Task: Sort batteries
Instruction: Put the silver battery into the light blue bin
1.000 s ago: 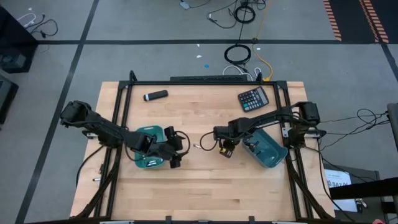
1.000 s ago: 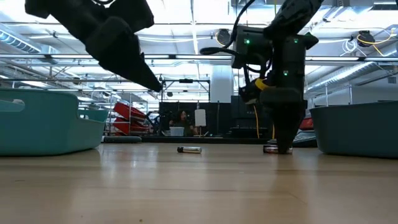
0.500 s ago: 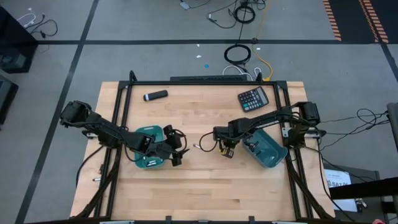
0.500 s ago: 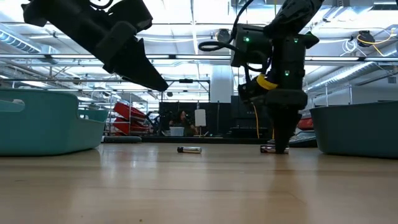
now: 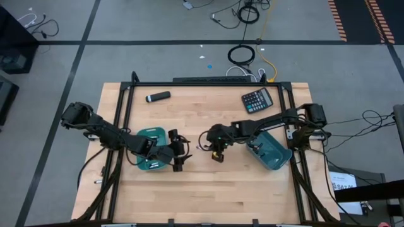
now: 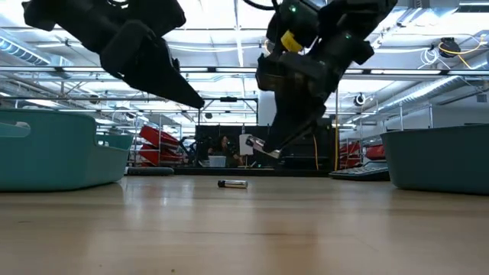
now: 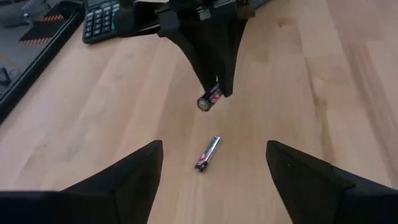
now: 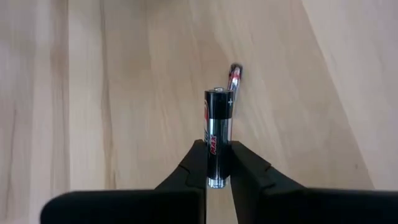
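Right tool (image 6: 263,149) now lifted, clenched on battery (image 8: 217,137); second battery (image 7: 208,153) below, left tool (image 5: 177,165) seemingly released

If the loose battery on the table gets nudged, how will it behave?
The loose battery is a smooth round cylinder lying flat on bare wood, so it would probably roll. It looks rigid and small, so likely light. The right gripper pinches one like it without bending it.

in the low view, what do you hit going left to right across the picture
left teal bin → left gripper → battery lying on the table → right gripper holding a battery off the table → right teal bin
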Available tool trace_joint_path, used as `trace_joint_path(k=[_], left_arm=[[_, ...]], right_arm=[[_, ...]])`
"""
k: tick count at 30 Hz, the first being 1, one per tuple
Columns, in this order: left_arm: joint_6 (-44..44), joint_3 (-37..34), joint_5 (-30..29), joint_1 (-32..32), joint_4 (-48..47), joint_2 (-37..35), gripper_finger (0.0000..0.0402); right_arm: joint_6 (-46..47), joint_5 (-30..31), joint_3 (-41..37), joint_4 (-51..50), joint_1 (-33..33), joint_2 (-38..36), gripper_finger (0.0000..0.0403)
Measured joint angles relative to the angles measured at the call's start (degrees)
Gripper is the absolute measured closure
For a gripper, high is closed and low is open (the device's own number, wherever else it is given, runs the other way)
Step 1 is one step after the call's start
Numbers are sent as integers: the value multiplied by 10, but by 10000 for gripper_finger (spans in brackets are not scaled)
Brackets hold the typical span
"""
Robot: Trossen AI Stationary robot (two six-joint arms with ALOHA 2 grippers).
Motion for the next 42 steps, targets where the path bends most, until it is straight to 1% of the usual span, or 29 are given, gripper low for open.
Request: trace_joint_path(k=[3,7,10,12,15,20,23,28,32,36,42], left_arm=[[3,0,7,6,3,0,122],[22,0,27,10,13,0,130],[43,0,35,8,34,0,130],[54,0,40,8,52,0,130],[64,0,64,8,70,0,131],[65,0,68,8,82,0,133],[65,0,68,8,88,0,150],[65,0,68,8,88,0,195],[65,0,56,8,88,0,223],[65,0,57,9,95,0,241],[61,1,82,12,104,0,258]], right_arm=[[-1,-4,17,9,4,-1,380],[-6,-48,39,30,16,-1,380],[-11,-64,60,36,22,-1,380],[-14,-64,71,35,27,-2,380],[-18,-62,81,34,34,-2,380],[-19,-57,82,33,34,-2,380],[-19,-56,82,34,33,-2,380],[-18,-57,82,34,34,-2,380],[-14,-57,82,43,34,-2,380],[-13,-59,82,51,33,-2,380],[-13,-60,82,52,34,-2,380]])
